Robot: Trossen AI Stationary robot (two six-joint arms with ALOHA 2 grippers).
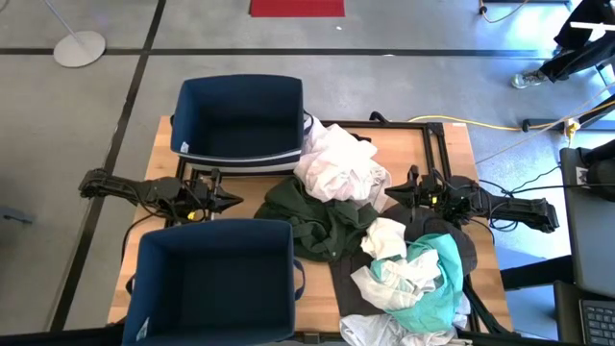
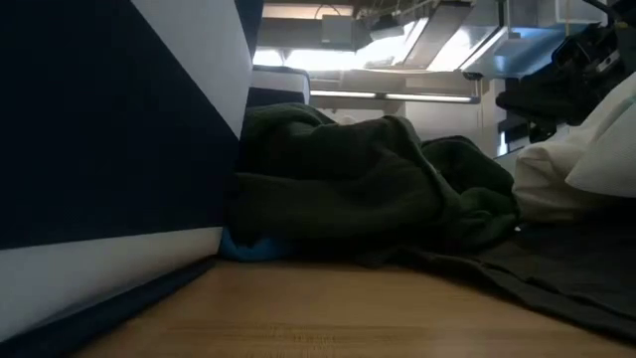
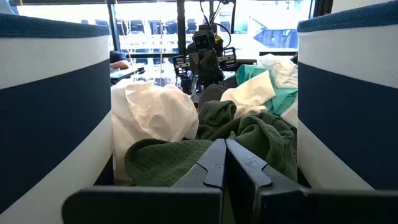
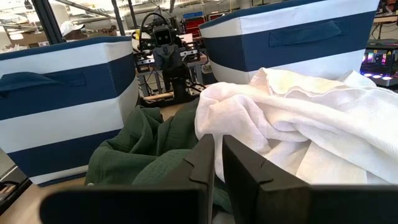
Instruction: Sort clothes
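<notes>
A pile of clothes lies on the table's middle and right. In it are a white garment leaning on the far bin, a dark green one, a cream piece, a teal one, a dark grey one and a pale grey-white one at the near edge. My left gripper is shut, between the two bins, just left of the green garment. My right gripper is shut, just right of the white garment. Neither holds anything.
Two dark blue bins with white stripes stand on the left, one at the far edge and one at the near edge. The near bin's wall fills the low view's left. A black frame lies on the table's right.
</notes>
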